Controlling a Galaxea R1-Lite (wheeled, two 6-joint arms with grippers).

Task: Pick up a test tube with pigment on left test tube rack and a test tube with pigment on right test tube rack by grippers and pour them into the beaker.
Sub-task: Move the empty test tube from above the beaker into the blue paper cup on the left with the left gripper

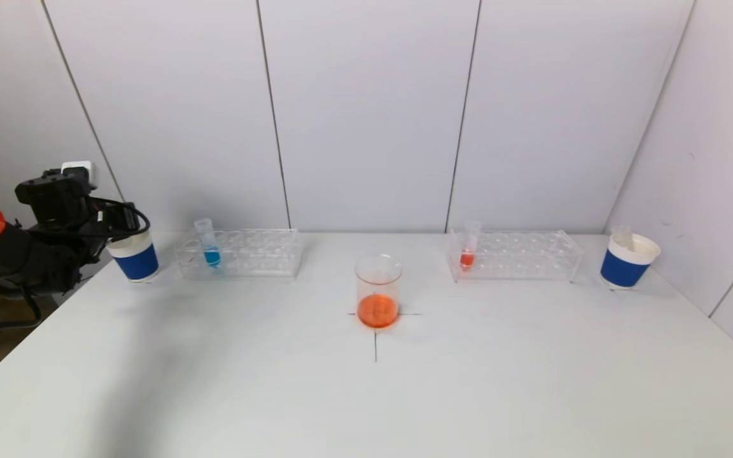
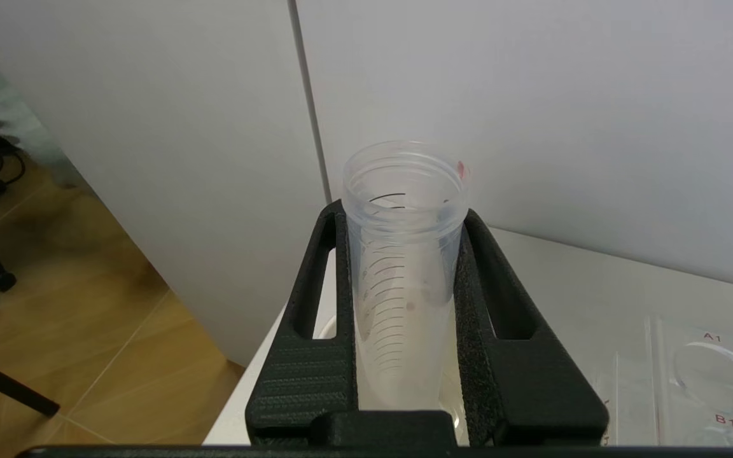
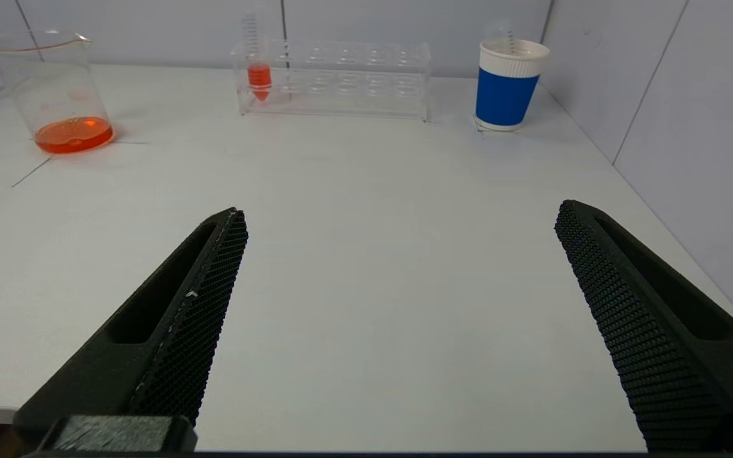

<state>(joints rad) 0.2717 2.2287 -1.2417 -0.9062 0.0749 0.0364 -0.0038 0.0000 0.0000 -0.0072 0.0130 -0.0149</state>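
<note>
My left gripper is shut on an empty clear graduated test tube, held upright over the left blue paper cup at the table's far left. In the head view the left gripper is just above that cup. A tube with blue pigment stands in the left rack. A tube with red pigment stands in the right rack. The beaker at the centre holds orange liquid. My right gripper is open and empty above the near right of the table, out of the head view.
A second blue paper cup with an empty tube in it stands at the far right, by the side wall. A black cross is marked on the table under the beaker. The left rack's corner shows beside my left gripper.
</note>
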